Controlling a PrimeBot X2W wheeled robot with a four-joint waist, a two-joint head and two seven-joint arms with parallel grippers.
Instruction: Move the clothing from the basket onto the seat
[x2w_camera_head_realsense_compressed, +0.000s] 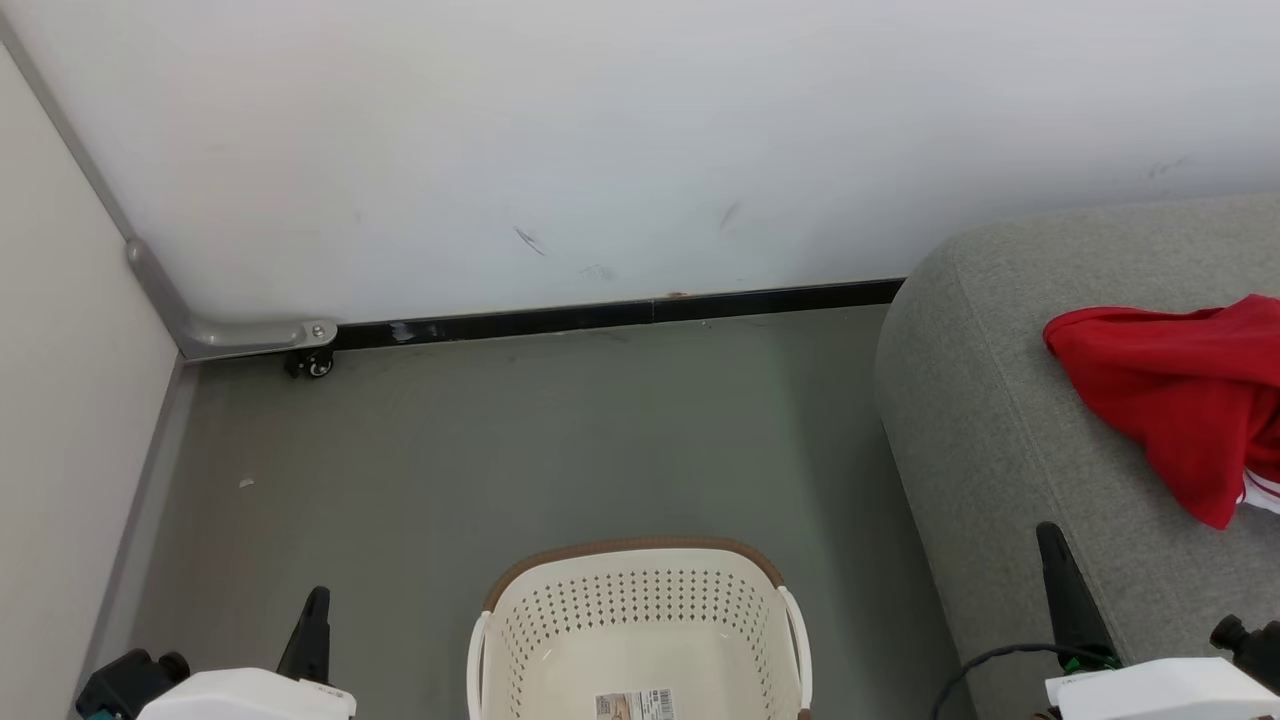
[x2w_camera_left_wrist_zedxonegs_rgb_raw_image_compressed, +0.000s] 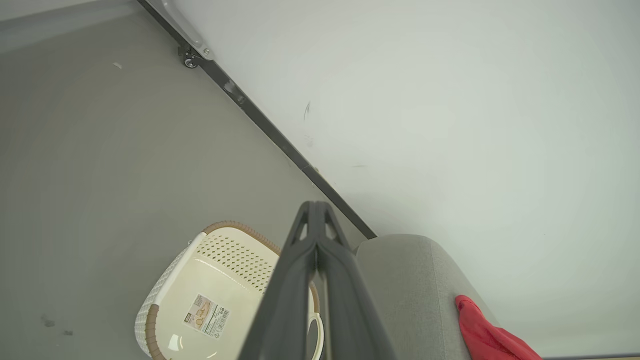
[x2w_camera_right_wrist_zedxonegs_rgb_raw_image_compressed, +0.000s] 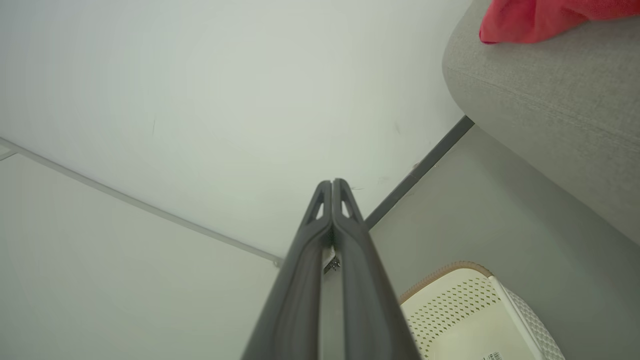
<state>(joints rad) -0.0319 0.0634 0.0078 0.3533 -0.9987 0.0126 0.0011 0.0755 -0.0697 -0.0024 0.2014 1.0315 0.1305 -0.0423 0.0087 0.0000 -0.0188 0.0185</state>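
The head view takes in both arms at once: the basket (x2w_camera_head_realsense_compressed: 630, 548) stands on the floor (x2w_camera_head_realsense_compressed: 500, 430) between the left gripper (x2w_camera_head_realsense_compressed: 316, 612) and the right gripper (x2w_camera_head_realsense_compressed: 1052, 545), and its bare bottom carries a barcode sticker (x2w_camera_head_realsense_compressed: 633, 705). The left wrist view looks along that arm's own fingers, with the basket below and left of their tips and the seat (x2w_camera_head_realsense_compressed: 980, 430) to their right. From the right wrist the basket's perforated wall sits lower right of the fingertips, and the seat's rounded edge is above and right of them.

The clothing (x2w_camera_head_realsense_compressed: 1170, 390) lies on the seat, beyond the right gripper's tip and to its right, well apart from both grippers. It is bright red, soft and rumpled, with a bit of white striped trim at its near edge in the head view. From the wrists it reads as a plain red corner on the grey weave.

Both grippers have their long dark fingers pressed together along their length, no gap at the tips. Neither holds or touches anything. Each points toward the white wall (x2w_camera_head_realsense_compressed: 600, 150).
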